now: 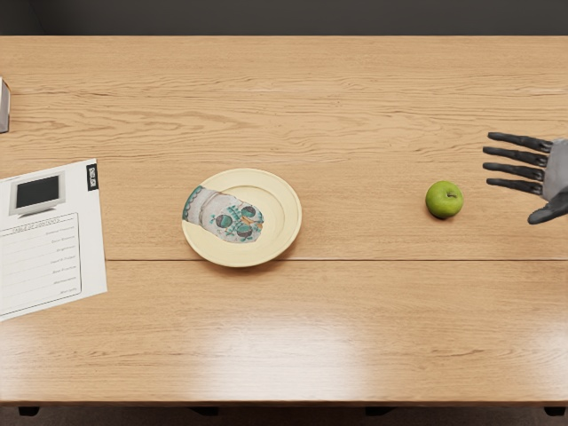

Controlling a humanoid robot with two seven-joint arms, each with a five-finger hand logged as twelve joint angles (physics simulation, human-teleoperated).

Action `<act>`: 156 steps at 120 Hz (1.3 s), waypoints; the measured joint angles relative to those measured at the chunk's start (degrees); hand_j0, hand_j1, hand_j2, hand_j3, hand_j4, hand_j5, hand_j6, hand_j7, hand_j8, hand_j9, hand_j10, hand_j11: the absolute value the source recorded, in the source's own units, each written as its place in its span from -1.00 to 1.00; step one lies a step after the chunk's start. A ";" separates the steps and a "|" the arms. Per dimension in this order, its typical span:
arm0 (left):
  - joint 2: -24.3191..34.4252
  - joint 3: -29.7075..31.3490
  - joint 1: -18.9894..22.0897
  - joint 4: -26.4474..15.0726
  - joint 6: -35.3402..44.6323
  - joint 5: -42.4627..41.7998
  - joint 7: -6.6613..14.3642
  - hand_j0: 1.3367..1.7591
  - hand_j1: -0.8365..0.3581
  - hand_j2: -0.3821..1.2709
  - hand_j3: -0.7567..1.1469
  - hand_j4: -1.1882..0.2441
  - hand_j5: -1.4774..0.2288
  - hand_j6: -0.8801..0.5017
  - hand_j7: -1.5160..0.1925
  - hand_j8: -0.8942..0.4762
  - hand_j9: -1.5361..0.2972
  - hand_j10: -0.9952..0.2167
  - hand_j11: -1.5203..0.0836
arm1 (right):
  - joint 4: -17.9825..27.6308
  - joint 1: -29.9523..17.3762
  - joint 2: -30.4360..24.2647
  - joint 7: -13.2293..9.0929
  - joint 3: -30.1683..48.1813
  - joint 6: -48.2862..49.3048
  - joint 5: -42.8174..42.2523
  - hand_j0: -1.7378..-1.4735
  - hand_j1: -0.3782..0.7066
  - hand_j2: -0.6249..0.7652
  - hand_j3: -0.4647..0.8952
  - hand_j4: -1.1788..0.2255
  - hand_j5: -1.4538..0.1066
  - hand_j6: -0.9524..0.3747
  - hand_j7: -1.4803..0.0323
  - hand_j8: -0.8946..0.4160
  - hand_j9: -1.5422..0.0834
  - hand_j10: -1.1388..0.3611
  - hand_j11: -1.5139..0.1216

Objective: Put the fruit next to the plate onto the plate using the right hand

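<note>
Apple (pixel 444 199) on table (pixel 355 311) — right of plate (pixel 280 200) | right hand (pixel 530 177) nearby — fingers spread, empty

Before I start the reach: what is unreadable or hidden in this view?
Head view:
right hand: wrist and arm cut off by the right edge.
printed sheet: text too small; side cut by the left edge.
grey object: mostly cut off at the left edge, unidentifiable.
left arm: out of frame.
</note>
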 joint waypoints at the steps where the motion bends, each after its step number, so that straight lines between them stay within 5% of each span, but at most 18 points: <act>1: 0.00 0.00 0.00 0.00 0.00 0.00 0.00 0.52 0.98 -0.54 -0.21 0.66 0.73 0.27 0.77 0.31 0.68 0.64 0.90 | 0.01 0.16 0.17 -0.03 -0.01 0.00 -0.04 -0.40 -0.90 -0.11 -0.32 0.65 0.83 0.41 0.92 0.34 0.87 0.49 0.82; 16: 0.00 0.00 0.00 0.00 0.00 0.00 0.00 0.52 0.98 -0.54 -0.21 0.66 0.73 0.27 0.77 0.31 0.68 0.64 0.90 | 0.23 3.41 1.29 -1.14 0.39 0.00 -4.14 -0.40 -0.90 -0.10 -0.32 0.65 0.83 0.41 0.92 0.34 0.87 0.49 0.82; 40: 0.00 0.00 0.00 0.00 0.00 0.00 0.00 0.52 0.98 -0.54 -0.21 0.66 0.73 0.27 0.77 0.31 0.68 0.64 0.90 | 7.83 12.86 2.16 -2.06 0.28 -3.09 -35.34 -0.40 -0.90 -0.11 -0.32 0.65 0.83 0.40 0.92 0.33 0.86 0.49 0.82; 60: 0.00 0.01 0.00 0.00 0.00 0.00 0.00 0.52 0.98 -0.54 -0.21 0.66 0.73 0.27 0.77 0.31 0.68 0.64 0.90 | 11.75 14.26 7.87 -12.29 -2.79 -21.35 -52.20 -0.40 -0.90 -0.10 -0.32 0.64 0.83 0.40 0.92 0.33 0.86 0.49 0.82; 89: 0.00 0.01 0.00 0.00 0.00 -0.01 0.00 0.52 0.98 -0.54 -0.21 0.66 0.73 0.27 0.77 0.31 0.68 0.64 0.90 | 13.15 11.79 17.53 -15.26 -8.31 -44.96 -56.70 -0.40 -0.84 -0.11 -0.32 0.60 0.78 0.35 0.87 0.28 0.82 0.45 0.77; 128: 0.00 0.01 0.00 0.00 0.00 -0.01 0.00 0.52 0.98 -0.54 -0.21 0.66 0.73 0.27 0.77 0.31 0.68 0.64 0.90 | 8.76 9.12 25.19 -15.16 -8.71 -48.06 -58.88 -0.40 -0.40 -0.17 -0.32 0.32 0.45 0.05 0.53 -0.02 0.50 0.18 0.45; 156: 0.00 0.00 0.00 0.00 0.00 0.00 0.00 0.52 0.98 -0.54 -0.21 0.66 0.73 0.27 0.77 0.31 0.68 0.64 0.90 | 6.04 8.73 26.15 -15.16 -8.84 -47.91 -59.22 -0.40 -0.28 -0.18 -0.32 0.22 0.37 -0.04 0.43 -0.13 0.42 0.15 0.37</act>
